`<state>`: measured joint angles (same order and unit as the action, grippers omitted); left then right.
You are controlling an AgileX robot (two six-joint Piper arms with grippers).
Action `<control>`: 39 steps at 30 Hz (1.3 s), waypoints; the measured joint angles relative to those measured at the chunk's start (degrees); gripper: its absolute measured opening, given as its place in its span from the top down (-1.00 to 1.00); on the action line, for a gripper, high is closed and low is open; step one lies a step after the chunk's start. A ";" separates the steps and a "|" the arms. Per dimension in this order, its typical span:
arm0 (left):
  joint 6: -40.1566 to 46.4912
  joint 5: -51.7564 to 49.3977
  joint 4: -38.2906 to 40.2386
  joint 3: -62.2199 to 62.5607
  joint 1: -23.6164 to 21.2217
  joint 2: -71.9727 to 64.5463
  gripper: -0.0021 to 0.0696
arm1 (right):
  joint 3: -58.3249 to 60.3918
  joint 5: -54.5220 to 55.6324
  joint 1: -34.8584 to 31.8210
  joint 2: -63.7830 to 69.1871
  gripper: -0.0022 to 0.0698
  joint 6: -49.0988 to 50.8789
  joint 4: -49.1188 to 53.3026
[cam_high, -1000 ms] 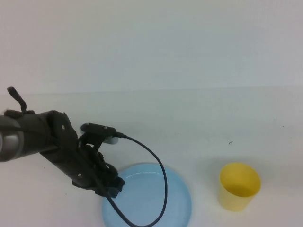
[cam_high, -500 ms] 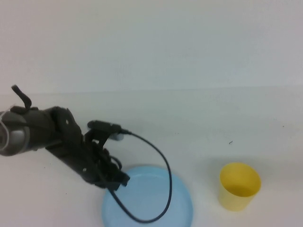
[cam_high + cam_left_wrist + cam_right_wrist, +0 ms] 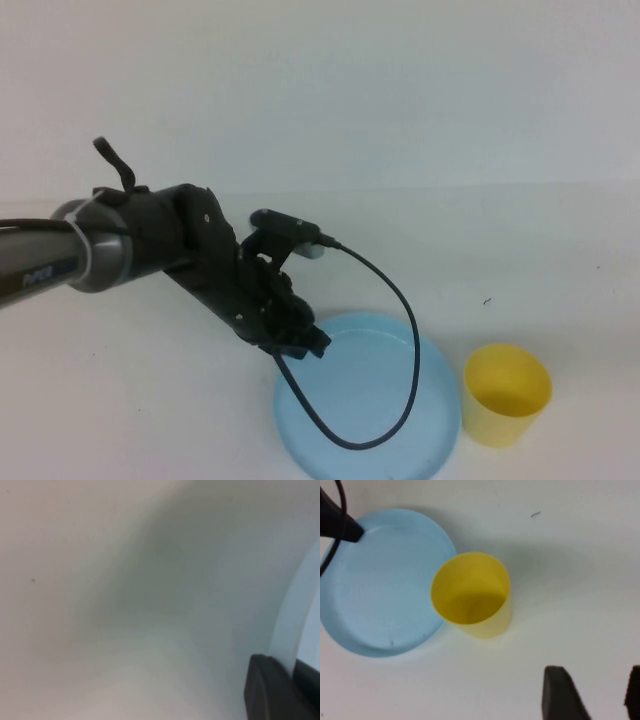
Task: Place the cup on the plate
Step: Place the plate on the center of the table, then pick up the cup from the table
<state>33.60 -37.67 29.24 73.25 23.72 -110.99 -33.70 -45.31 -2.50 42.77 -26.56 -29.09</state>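
Observation:
The yellow cup point(image 3: 506, 392) stands upright on the white table, just right of the light blue plate point(image 3: 380, 400). My left gripper point(image 3: 306, 343) is at the plate's left rim, and its fingers are shut on that rim. The left wrist view shows the rim point(image 3: 292, 630) passing between the two dark fingers point(image 3: 267, 690). In the right wrist view the cup point(image 3: 470, 587) sits beside the plate point(image 3: 385, 580), and I cannot tell whether they touch. My right gripper point(image 3: 600, 695) is open and empty, a short way from the cup. It is out of the high view.
The left arm's black cable point(image 3: 400, 330) loops over the plate. A small dark speck point(image 3: 487, 301) lies on the table behind the cup. A pale wall rises behind the table's far edge.
My left gripper has moved right and farther from me with the plate's rim in it, sliding the plate towards the cup. The cup has not moved.

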 joint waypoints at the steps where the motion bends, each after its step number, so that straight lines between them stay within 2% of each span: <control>1: 0.00 0.03 -0.09 0.01 0.00 -0.70 0.92 | 0.00 -0.12 0.00 0.62 0.12 0.00 -0.09; 4: -0.25 0.03 -0.34 0.01 0.09 -1.88 0.88 | 0.00 -0.88 0.00 2.39 0.12 0.00 -0.09; 6: 0.01 0.19 -0.34 0.24 0.09 -1.90 0.74 | 0.00 -0.99 0.00 3.76 0.12 0.00 -0.09; 9: 0.10 2.16 -0.34 0.38 0.09 -1.90 0.31 | 0.00 -0.99 0.00 6.25 0.12 0.00 -0.09; 12: 0.10 3.38 -0.24 0.49 0.09 -1.90 -0.19 | -0.14 -0.99 0.00 9.90 0.12 -0.36 -0.09; 13: 0.10 3.49 -0.24 0.49 -0.19 -1.54 -0.29 | -0.28 -0.99 0.00 10.99 0.12 -0.46 -0.09; 15: 0.10 2.98 -0.24 0.74 -0.97 0.03 -0.33 | -1.57 -1.59 0.00 13.63 0.12 -1.04 -0.09; 18: 0.10 2.65 -0.18 0.88 -1.76 5.05 -0.11 | -5.15 -3.56 0.41 16.82 0.12 -2.11 -0.42; 22: 0.39 2.53 -0.07 0.97 -1.74 15.44 0.60 | -11.43 -4.90 4.18 20.85 0.12 -2.91 -1.54; 24: 2.21 1.22 0.01 0.97 -1.22 20.38 0.80 | -15.17 -4.90 7.22 23.51 0.12 -2.95 -0.80; 28: 4.90 -2.13 -1.76 -0.31 0.11 29.95 0.91 | -21.55 -5.41 13.47 30.81 0.08 -0.21 5.75; 33: 5.13 -1.87 -4.90 -7.68 1.15 41.52 0.93 | -27.13 -5.83 19.03 40.52 -0.23 6.13 13.21; 36: 5.13 2.33 -5.72 -15.25 1.15 48.14 0.94 | -28.98 -5.83 21.15 44.33 -0.36 7.37 14.11; 39: 5.13 8.93 -5.73 -23.63 1.15 55.16 0.94 | -29.62 -5.14 22.51 47.39 -0.39 7.79 14.80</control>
<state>38.73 -28.74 23.52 49.62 24.87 -55.83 -63.33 -50.46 20.01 90.16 -18.76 -14.29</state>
